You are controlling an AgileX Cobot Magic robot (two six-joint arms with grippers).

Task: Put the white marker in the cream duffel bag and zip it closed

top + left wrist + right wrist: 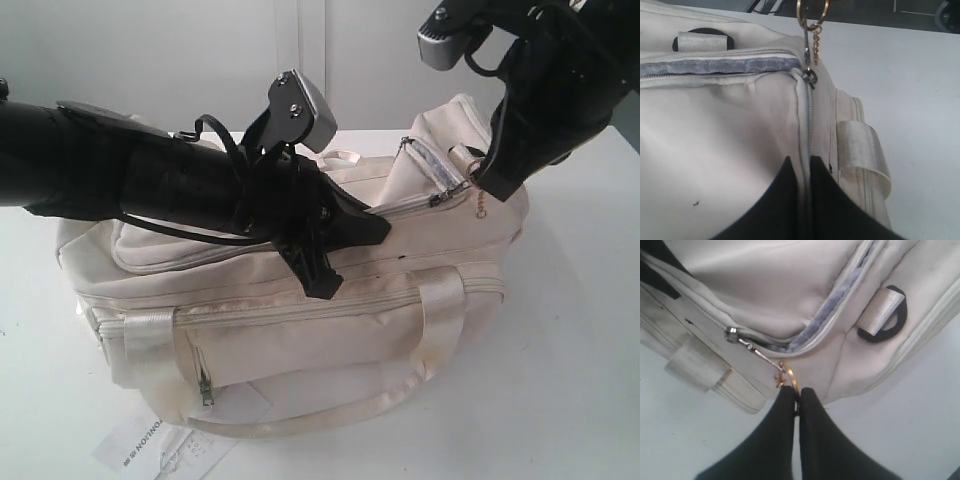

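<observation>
In left claw (800, 160) (pinched): cream duffel bag (715, 130)

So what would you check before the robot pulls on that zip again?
1. Right gripper shut on the pull ring: ok.
2. Left gripper pinching the cream duffel bag along its zip seam, to steady it: ok.
3. Zip fully closed: not ok, a grey open stretch shows beyond the slider.
4. White marker inside the bag: cannot tell, it is not in view.
</observation>
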